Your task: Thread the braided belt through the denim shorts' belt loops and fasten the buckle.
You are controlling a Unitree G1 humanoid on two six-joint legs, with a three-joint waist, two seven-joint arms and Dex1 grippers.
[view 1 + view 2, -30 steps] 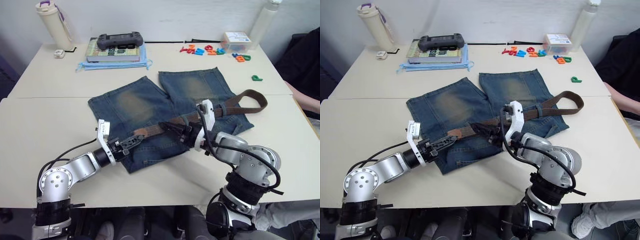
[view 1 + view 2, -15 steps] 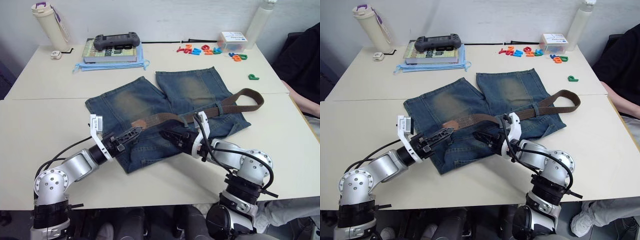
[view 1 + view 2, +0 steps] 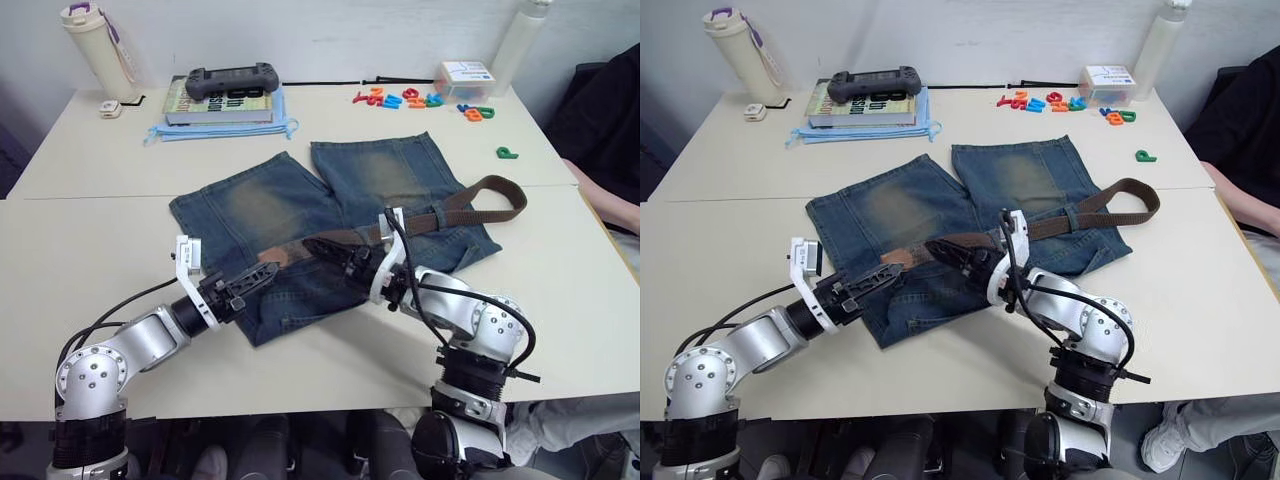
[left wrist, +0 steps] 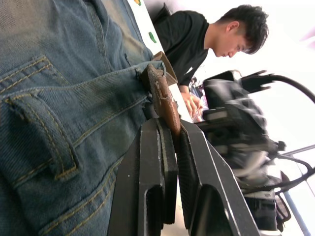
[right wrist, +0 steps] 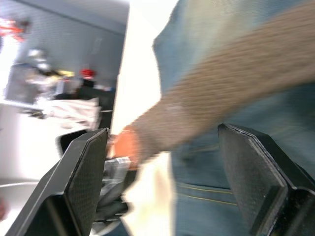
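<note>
the denim shorts (image 3: pixel 300 215) lay flat on the table (image 3: pixel 90 250), legs away from the robot and waistband near, probably so the loops could be reached. the braided belt (image 3: pixel 420 218) ran along the waistband, looping past the right leg. the left gripper (image 3: pixel 252 280) was pressed together on the belt's tan leather tip (image 4: pixel 165 101), seemingly to steer it toward a loop. the right gripper (image 3: pixel 330 254) stood spread wide, fingers either side of the strap, holding nothing.
</note>
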